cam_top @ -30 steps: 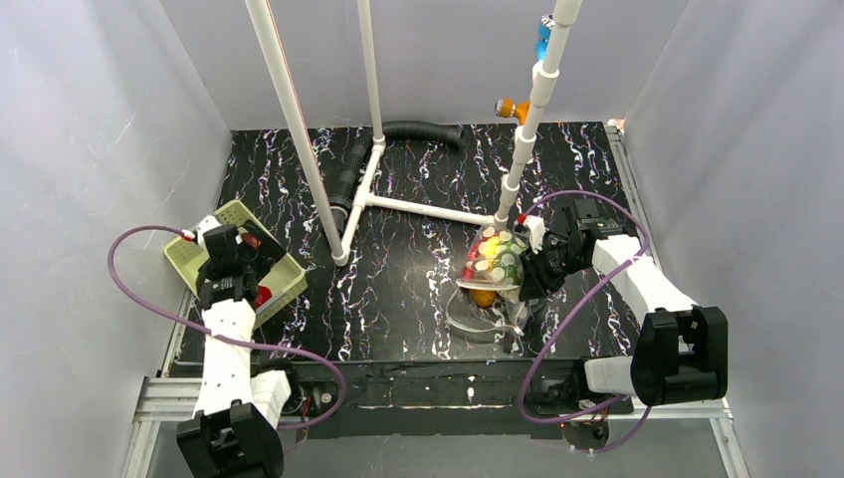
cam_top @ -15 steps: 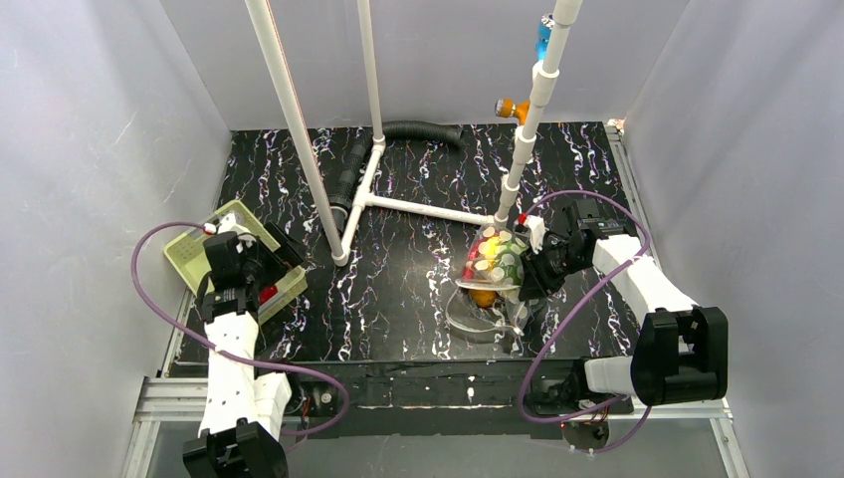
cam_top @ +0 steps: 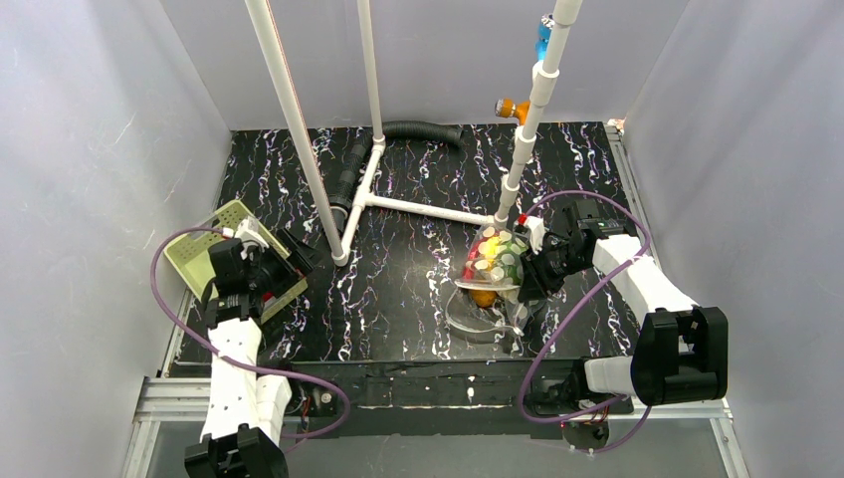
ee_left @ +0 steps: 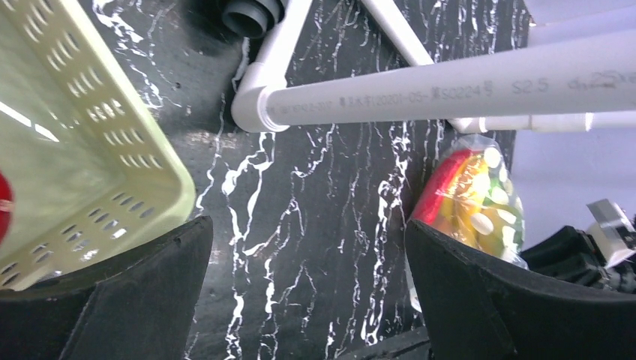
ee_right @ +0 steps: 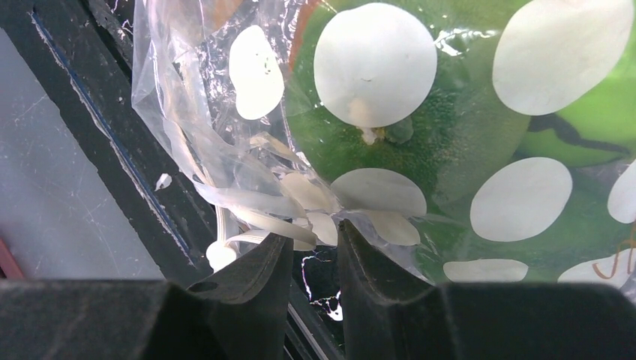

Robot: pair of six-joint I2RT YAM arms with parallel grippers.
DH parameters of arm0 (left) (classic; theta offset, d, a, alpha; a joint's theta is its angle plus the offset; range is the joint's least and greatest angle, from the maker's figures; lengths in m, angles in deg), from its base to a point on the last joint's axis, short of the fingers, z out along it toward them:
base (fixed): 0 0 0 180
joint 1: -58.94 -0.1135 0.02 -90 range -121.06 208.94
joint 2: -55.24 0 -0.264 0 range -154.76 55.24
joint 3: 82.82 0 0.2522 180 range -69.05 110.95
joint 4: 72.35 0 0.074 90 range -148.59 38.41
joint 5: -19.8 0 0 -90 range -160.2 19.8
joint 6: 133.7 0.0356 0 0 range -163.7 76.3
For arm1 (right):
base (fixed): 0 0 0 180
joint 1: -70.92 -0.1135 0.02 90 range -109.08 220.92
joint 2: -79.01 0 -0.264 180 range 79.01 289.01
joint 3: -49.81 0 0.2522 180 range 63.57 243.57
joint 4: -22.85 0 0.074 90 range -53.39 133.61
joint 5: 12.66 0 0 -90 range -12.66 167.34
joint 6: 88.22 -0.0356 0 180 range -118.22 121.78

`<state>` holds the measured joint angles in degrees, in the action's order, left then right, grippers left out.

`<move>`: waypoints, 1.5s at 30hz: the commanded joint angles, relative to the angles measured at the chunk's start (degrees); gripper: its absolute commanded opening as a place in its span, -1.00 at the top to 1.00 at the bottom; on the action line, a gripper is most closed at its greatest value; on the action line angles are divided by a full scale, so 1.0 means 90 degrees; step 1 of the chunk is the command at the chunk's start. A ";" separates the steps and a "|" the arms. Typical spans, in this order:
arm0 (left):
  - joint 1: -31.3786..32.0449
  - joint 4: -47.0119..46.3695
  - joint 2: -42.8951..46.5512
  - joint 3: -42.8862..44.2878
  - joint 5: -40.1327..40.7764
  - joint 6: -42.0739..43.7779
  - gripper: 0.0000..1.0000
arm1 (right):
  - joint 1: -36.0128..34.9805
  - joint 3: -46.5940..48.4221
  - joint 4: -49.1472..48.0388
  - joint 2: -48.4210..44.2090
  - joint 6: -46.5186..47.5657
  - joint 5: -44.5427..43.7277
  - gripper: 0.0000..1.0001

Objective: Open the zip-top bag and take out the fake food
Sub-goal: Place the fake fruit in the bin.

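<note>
On the right side of the dark marbled surface (cam_top: 398,299): the zip-top bag (cam_top: 495,261), clear with pale round dots, upright just beside the foot of a white pipe (cam_top: 525,149). Packed full of the fake food (cam_top: 486,269), with red, yellow, orange and green bits showing through the plastic. Loose clear end of the bag trailing down onto the surface, on the side nearer the arms.

Right hand (cam_top: 526,271) right at the bag's side, fingers (ee_right: 255,277) close together, with a small gap between them and no plastic pinched. Up close from the right wrist: a big green piece (ee_right: 390,127) behind the dots, pressed against the bag's wall. Bag mouth open or closed: cannot tell.

Left hand (cam_top: 289,257) far off on the left side, spread as wide as can be, holding nothing. Hovering over the right end of a pale green basket (cam_top: 204,244) with little holes. Something red (ee_left: 3,206) inside the basket, only a sliver in view at the edge of the left wrist picture. Well apart from the bag, with bare surface between.
</note>
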<state>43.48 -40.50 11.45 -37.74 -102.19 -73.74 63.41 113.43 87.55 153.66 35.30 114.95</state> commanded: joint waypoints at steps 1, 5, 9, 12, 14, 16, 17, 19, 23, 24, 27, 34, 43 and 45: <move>0.0104 0.0004 0.0246 -0.0175 -0.0547 -0.0278 -0.99 | 0.0020 0.0267 0.0110 -0.0116 0.0148 0.0193 0.29; 0.0329 0.0009 0.0366 -0.0263 -0.0627 -0.0439 -0.99 | 0.0029 0.0265 0.0116 -0.0097 0.0150 0.0198 0.29; 0.0636 0.0099 0.0435 -0.0285 -0.0635 -0.0559 -0.99 | 0.0024 0.0266 0.0121 -0.0082 0.0154 0.0198 0.29; 0.0940 0.0221 0.0568 -0.0293 -0.0529 -0.0621 -0.99 | 0.0019 0.0262 0.0117 -0.0077 0.0161 0.0202 0.29; 0.1204 0.0314 0.0735 -0.0310 -0.0450 -0.0718 -0.99 | 0.0025 0.0269 0.0122 -0.0082 0.0155 0.0204 0.29; 0.1569 0.0498 0.1023 -0.0351 -0.0255 -0.0857 -0.99 | 0.0025 0.0280 0.0126 -0.0082 0.0161 0.0213 0.29; 0.1627 0.0526 0.1112 -0.0391 -0.0231 -0.0914 -0.99 | 0.0029 0.0275 0.0131 -0.0082 0.0165 0.0211 0.29; 0.1897 0.0590 0.1244 -0.0450 -0.0233 -0.1025 -0.99 | 0.0031 0.0277 0.0134 -0.0091 0.0170 0.0224 0.29; 0.2492 0.0627 0.1341 -0.0460 -0.0118 -0.1246 -0.99 | 0.0025 0.0271 0.0140 -0.0079 0.0165 0.0231 0.29; 0.2730 0.0627 0.1348 -0.0479 -0.0028 -0.1300 -0.99 | 0.0024 0.0279 0.0136 -0.0074 0.0167 0.0226 0.29; 0.3251 0.0617 0.1379 -0.0556 0.0217 -0.1444 -0.99 | 0.0026 0.0279 0.0135 -0.0061 0.0176 0.0234 0.29; 0.3847 0.0473 0.1405 -0.0622 0.0522 -0.1691 -0.99 | 0.0028 0.0286 0.0149 -0.0043 0.0182 0.0232 0.29; 0.4745 0.0025 0.1155 -0.0667 0.0956 -0.1956 -0.99 | 0.0026 0.0288 0.0160 -0.0042 0.0198 0.0245 0.29; 0.4935 -0.0077 0.1094 -0.0674 0.1066 -0.1996 -0.99 | 0.0024 0.0286 0.0162 -0.0043 0.0199 0.0250 0.29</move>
<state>85.21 -38.71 22.11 -43.32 -95.02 -90.55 63.41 113.74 87.74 153.66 36.32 115.32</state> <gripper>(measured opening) 0.995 0.357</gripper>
